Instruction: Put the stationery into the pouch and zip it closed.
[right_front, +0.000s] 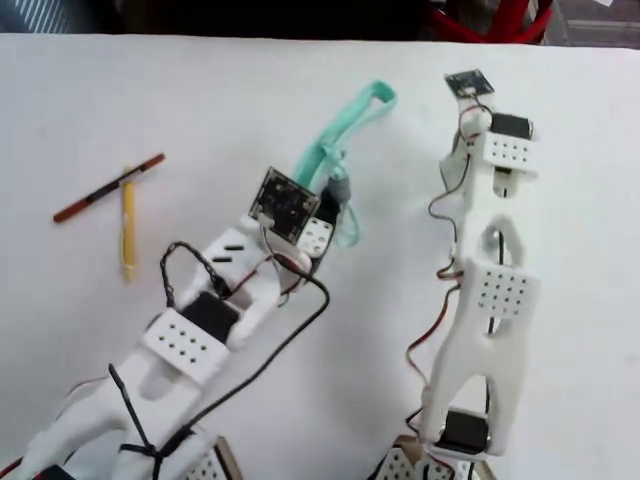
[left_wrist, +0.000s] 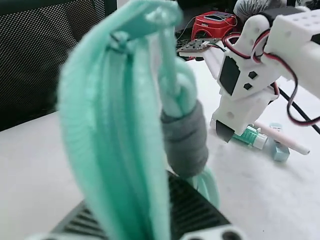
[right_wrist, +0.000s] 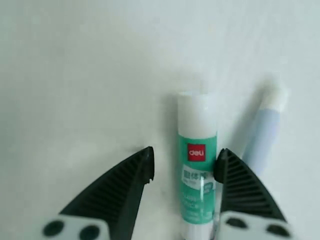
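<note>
The high view looks down over the counter (right_front: 300, 90) and 2 arms. The left wrist view sits tight against the pouch (left_wrist: 120, 125), facing the right arm (left_wrist: 250, 75) (seen from above too). The right wrist view looks closely down on the glue stick (right_wrist: 197, 165), which the left view also catches.

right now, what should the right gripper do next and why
Probably close the right gripper on the glue stick: its open jaws straddle the stick lying on the table, while the left gripper holds the pouch up.
</note>
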